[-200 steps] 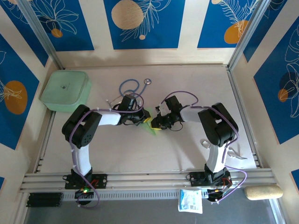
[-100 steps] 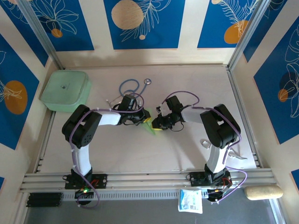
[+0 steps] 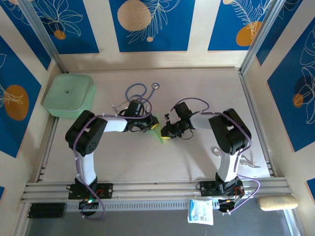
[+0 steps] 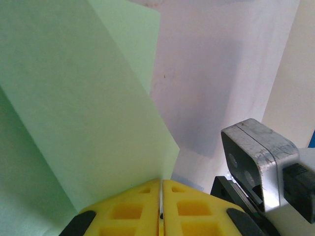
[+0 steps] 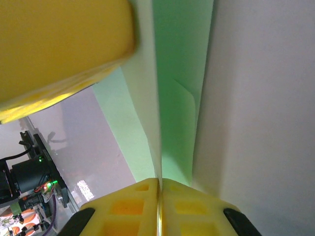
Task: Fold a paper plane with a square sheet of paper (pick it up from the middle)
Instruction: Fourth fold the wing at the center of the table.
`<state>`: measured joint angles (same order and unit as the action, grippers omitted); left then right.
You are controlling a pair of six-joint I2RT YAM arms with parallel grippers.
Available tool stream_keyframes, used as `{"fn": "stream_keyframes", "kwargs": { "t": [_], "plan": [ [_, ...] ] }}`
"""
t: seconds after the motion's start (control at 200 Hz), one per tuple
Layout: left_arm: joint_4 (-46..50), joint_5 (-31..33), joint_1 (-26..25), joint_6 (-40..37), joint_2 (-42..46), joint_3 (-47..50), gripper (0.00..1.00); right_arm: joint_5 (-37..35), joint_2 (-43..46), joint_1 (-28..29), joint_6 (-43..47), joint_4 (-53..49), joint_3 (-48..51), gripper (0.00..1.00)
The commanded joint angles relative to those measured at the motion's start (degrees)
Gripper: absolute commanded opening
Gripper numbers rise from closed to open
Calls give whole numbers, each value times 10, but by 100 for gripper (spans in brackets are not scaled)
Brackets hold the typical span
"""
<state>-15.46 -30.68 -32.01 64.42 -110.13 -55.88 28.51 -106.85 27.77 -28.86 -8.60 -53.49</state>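
Note:
The pale green sheet of paper [image 3: 159, 136] is folded into layers and held between both grippers at the table's middle, a pointed tip sticking out toward the near side. My left gripper [image 3: 153, 126] is shut on it; in the left wrist view the yellow pads [image 4: 133, 206] clamp the paper [image 4: 88, 108] at its lower edge. My right gripper [image 3: 166, 133] is also shut on it; in the right wrist view the paper [image 5: 177, 73] runs up from the closed pads [image 5: 133, 204], with the left gripper's yellow finger [image 5: 59, 44] at top left. I cannot tell whether it has a paper plane's shape.
A thick mint-green box [image 3: 69, 96] sits at the far left and a blue stethoscope [image 3: 139, 91] lies just behind the left gripper. A white packet [image 3: 200, 211] and a beige pad [image 3: 278, 201] lie beyond the near rail. Metal posts flank the table.
My right gripper's jaws have closed onto the paper and shifted slightly toward the near side. The left gripper has kept its grip and place.

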Motion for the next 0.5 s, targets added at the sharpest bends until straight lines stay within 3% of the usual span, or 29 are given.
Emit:
{"fn": "stream_keyframes", "kwargs": {
  "t": [0.0, 0.495],
  "plan": [
    [-3, -11, -5, -5, -9, 5, 10, 8, -13, 4, -7, -7, 8, 10],
    [21, -14, -5, -11, -21, -16, 11, -5, 16, 4, 2, -27, 8, 16]
  ]
}}
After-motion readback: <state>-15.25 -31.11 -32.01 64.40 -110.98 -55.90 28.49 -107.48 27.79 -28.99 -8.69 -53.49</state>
